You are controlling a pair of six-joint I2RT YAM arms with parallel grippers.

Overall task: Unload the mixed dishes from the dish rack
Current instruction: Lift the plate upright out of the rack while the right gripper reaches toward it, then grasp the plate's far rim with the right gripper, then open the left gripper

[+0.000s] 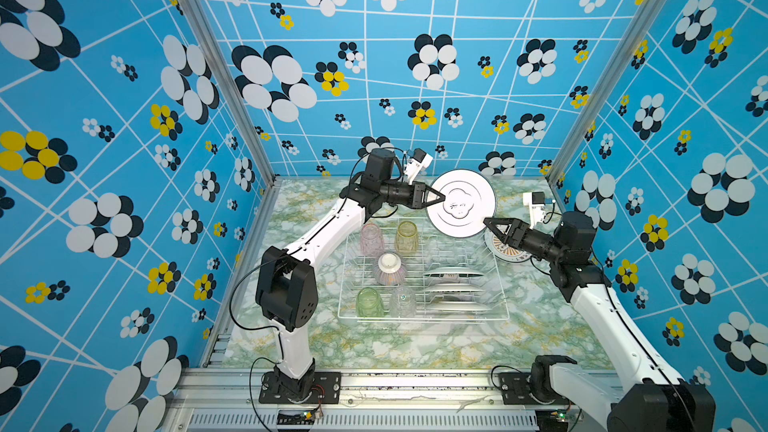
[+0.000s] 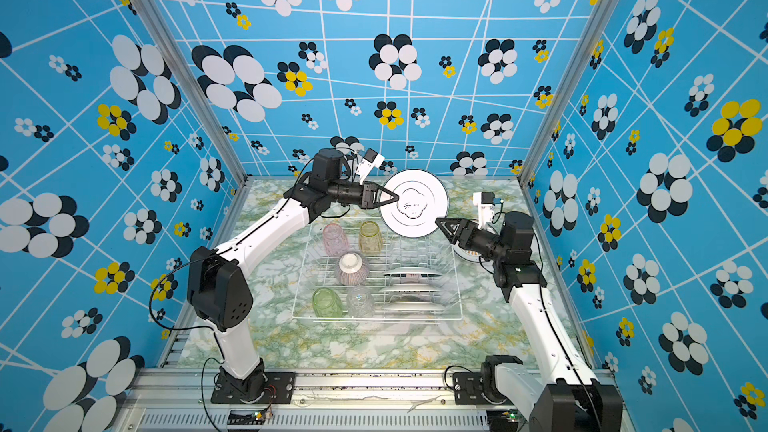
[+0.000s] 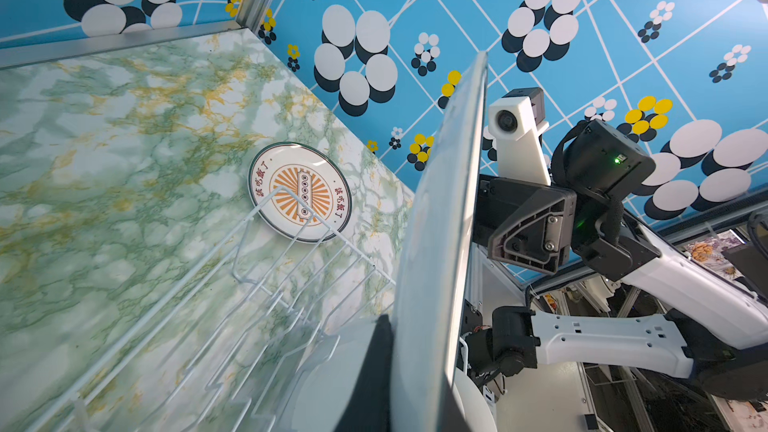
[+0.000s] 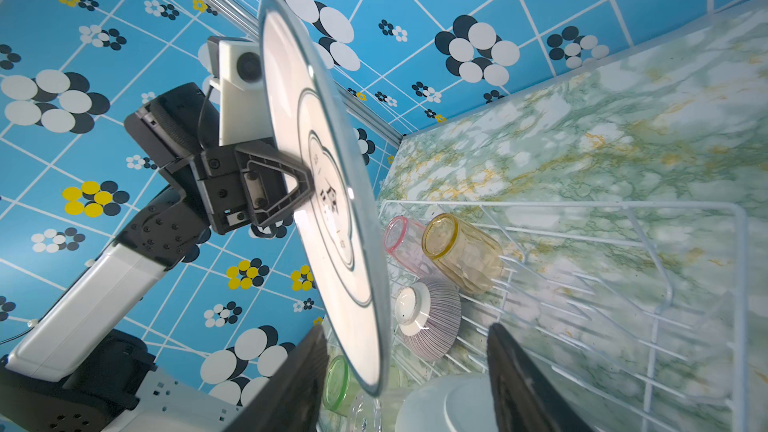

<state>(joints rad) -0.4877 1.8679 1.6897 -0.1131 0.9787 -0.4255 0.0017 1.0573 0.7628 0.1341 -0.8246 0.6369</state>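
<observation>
White plate (image 1: 469,189) is held aloft over the far side of the dish rack (image 1: 419,318), clamped by the left gripper (image 1: 441,198). Jaws of the right gripper (image 1: 487,223) stand apart, straddling the plate's opposite rim.

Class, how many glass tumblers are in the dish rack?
4. Pink tumbler and yellow tumbler at the dish rack's far end; green tumbler and clear tumbler at its near end.
</observation>
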